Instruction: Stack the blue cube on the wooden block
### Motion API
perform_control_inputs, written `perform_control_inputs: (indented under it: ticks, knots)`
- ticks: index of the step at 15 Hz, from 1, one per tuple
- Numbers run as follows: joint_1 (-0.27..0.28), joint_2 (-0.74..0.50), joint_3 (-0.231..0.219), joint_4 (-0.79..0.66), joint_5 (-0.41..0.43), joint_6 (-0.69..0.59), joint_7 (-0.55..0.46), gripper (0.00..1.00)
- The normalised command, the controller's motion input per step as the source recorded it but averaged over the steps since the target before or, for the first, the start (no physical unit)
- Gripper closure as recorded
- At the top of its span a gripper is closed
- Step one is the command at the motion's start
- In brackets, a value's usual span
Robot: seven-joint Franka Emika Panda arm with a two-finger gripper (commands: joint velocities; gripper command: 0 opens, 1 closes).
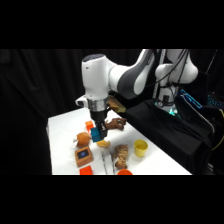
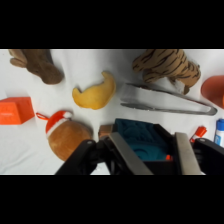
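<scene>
Here the white arm's fingers (image 1: 98,134) are pinching the small teal-blue cube (image 1: 96,134), which is hanging above the white surface (image 1: 62,125). The flat square brown wooden block with the dark blue mark (image 1: 84,156) is lying at seven o'clock from the cube. In the wrist view, a yellow crescent-shaped piece (image 2: 93,93) is sitting at eleven o'clock from the cube (image 2: 141,141), with metal tongs (image 2: 165,99) at one o'clock.

Looks like a robotics lab: black curtains (image 1: 40,85) hang behind the white table (image 1: 62,125), and the white robot arm's base (image 1: 172,75) with cabling sits beside that table.
</scene>
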Motion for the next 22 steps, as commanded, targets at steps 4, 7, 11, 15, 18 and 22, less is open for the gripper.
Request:
perform_control_inputs:
  ticks: [4,7,11,15,18,22]
  knots:
    - [-0.087,0.36,0.039,0.54,0.069,-0.13,-0.19,0.68]
    - [-0.079,0.33,0.032,0.46,0.09,-0.09,-0.19,0.68]
    - [-0.059,0.26,0.04,0.34,0.107,-0.04,-0.17,0.68]
    - [-0.044,0.22,0.026,0.28,0.095,0.02,-0.14,0.68]
    - [-0.045,0.21,0.021,0.26,0.104,0.06,-0.14,0.68]
    - [-0.038,0.18,0.014,0.23,0.103,0.07,-0.12,0.68]
